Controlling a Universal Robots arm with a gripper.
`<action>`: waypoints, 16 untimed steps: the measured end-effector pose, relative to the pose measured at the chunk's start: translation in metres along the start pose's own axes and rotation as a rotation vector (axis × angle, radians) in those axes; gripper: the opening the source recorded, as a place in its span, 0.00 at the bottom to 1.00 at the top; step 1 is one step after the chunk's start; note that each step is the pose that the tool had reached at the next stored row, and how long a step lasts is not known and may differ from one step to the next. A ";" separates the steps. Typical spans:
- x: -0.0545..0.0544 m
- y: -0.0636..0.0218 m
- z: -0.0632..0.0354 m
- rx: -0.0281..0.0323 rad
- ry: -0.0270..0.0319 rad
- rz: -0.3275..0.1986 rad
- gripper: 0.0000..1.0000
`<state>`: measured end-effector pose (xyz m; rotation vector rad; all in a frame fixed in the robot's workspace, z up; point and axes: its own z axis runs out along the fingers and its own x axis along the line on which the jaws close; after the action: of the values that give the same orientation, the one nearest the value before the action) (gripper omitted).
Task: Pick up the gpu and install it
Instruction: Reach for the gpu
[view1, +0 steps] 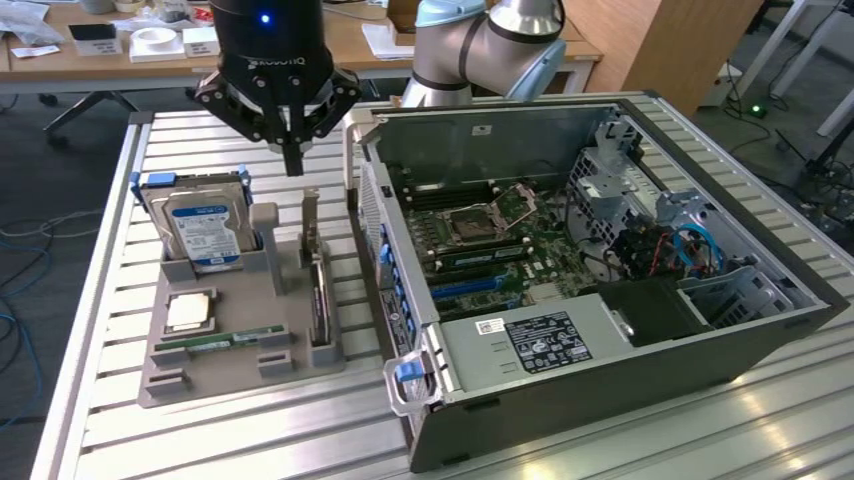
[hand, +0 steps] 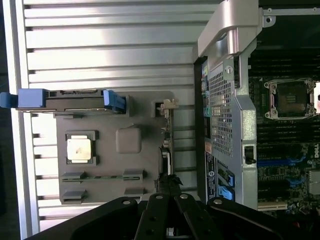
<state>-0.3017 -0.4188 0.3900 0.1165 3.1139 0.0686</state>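
The gpu (view1: 318, 292) is a thin dark card standing on its edge in a slot of the grey holder (view1: 227, 378), close to the open computer case (view1: 534, 345). In the wrist view the gpu (hand: 167, 145) appears edge-on, with its silver bracket (hand: 170, 103) at one end. My gripper (view1: 291, 160) hangs high above the card, in line with it and well clear of it. Its fingers (hand: 172, 186) meet at the tips, shut on nothing.
The holder also carries a silver hard drive (view1: 200, 228) with blue clips, a processor chip (view1: 187, 312) and a green memory stick (view1: 220, 340). The case lies open with its motherboard (view1: 494, 235) exposed. All stands on a slatted metal table (view1: 174, 440).
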 end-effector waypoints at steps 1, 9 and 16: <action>0.000 0.0000 0.0001 -0.0001 0.0000 0.000 0.11; 0.002 -0.0072 -0.0002 -0.0001 -0.0001 0.000 0.11; 0.003 -0.0170 -0.0007 -0.0001 -0.0001 0.000 0.11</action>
<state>-0.3061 -0.4355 0.3899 0.1165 3.1137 0.0688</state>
